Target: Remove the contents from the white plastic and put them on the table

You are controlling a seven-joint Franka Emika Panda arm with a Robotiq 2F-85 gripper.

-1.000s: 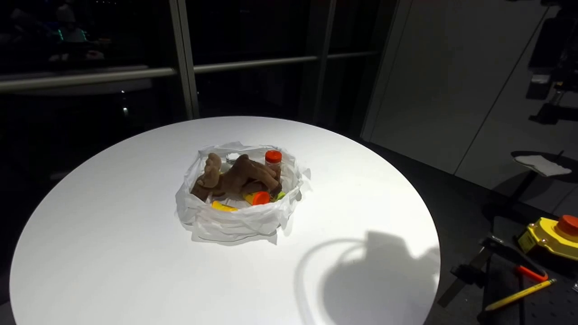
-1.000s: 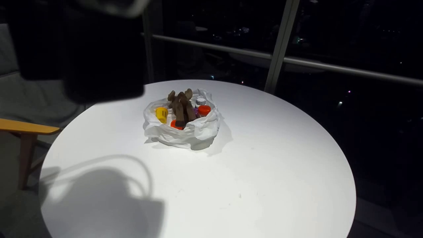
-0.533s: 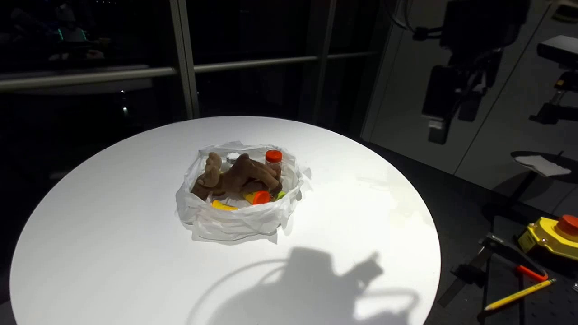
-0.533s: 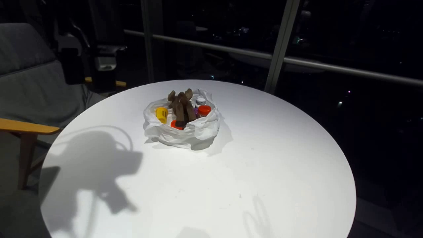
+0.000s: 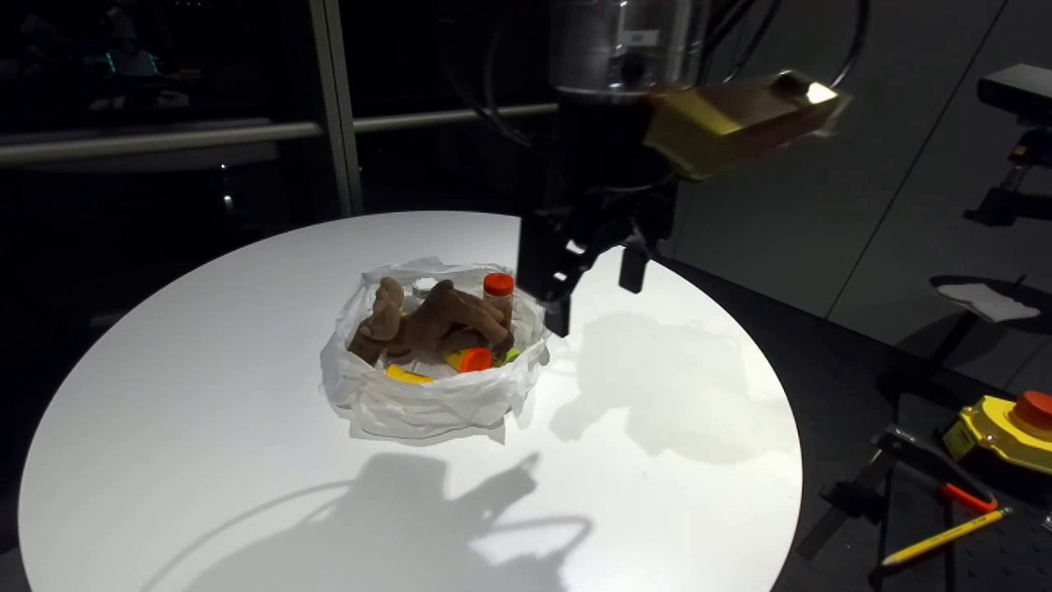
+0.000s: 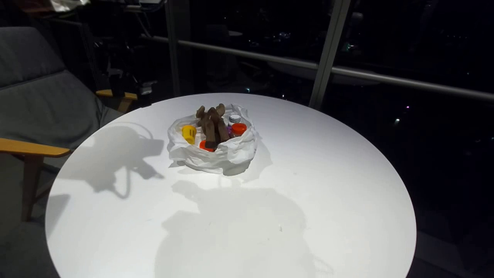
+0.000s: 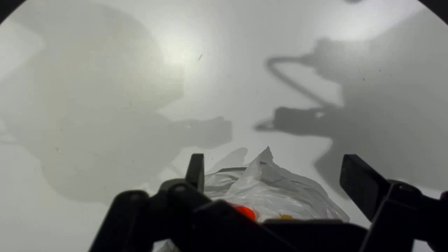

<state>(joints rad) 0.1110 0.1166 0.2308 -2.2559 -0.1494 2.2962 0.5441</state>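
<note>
on the large, round, smooth white table [image 5: 156,395] we are judging the task to be at its start; the wide, wrinkled, translucent white plastic bag [image 5: 427,407] is sitting with its mouth gaping upward, and every toy we are making out is resting inside it; we are counting nothing as taken out, so the whole unloading is remaining; above the table, near the bag, the black, angular two-fingered gripper [image 7: 273,164] is hanging with its fingers wide apart, gripping nothing;

the table is giving off a hard, even sheen; the bag is crumpling into thin, soft folds round its rim, and we are expecting that film to snag easily; inside, a brown, soft-looking plush animal toy [image 5: 431,323] is sprawling across the middle; beside it an upright, see-through jar with a round red lid [image 5: 498,288] is standing; a smooth, tapered yellow tub [image 6: 188,134] is resting by the bag's wall, and a yellow tub with an orange-red lid [image 5: 472,361] is lying tilted by the animal's limbs; a round, pale-topped container [image 6: 234,118] is showing on the jar's side of the animal; smallest, we are glimpsing a purple piece [image 6: 229,131] and a lime-green piece [image 5: 509,357], both mostly hidden.
</note>
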